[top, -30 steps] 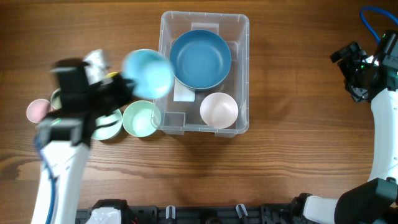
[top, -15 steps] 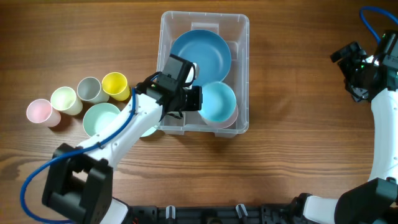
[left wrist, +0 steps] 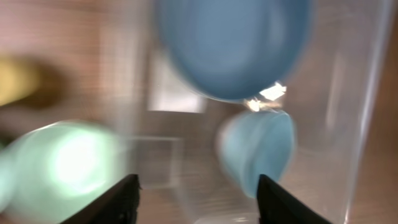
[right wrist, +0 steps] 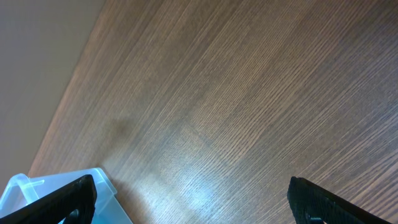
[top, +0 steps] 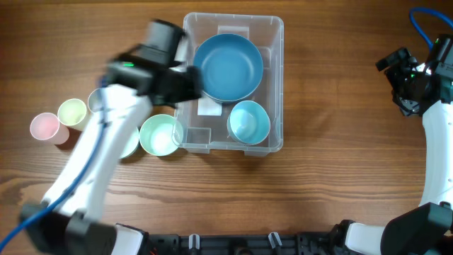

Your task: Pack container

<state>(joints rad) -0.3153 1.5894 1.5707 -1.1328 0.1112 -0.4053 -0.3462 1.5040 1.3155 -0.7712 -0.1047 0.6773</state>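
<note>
The clear container stands at the table's middle back. In it lie a big blue bowl and, at its near right corner, a light blue bowl. My left gripper, blurred by motion, hovers over the container's left wall. In the left wrist view it stands open with nothing between its fingers, above the container, the big blue bowl and the light blue bowl. My right gripper is far off to the right, open over bare wood.
A mint bowl sits just left of the container, with a second one partly hidden under my left arm. Pink and pale green cups stand further left. A container corner shows in the right wrist view.
My left gripper has let go of the light blue bowl in the container's near right corner, opened, and swung back up and left. The right arm has not moved.
</note>
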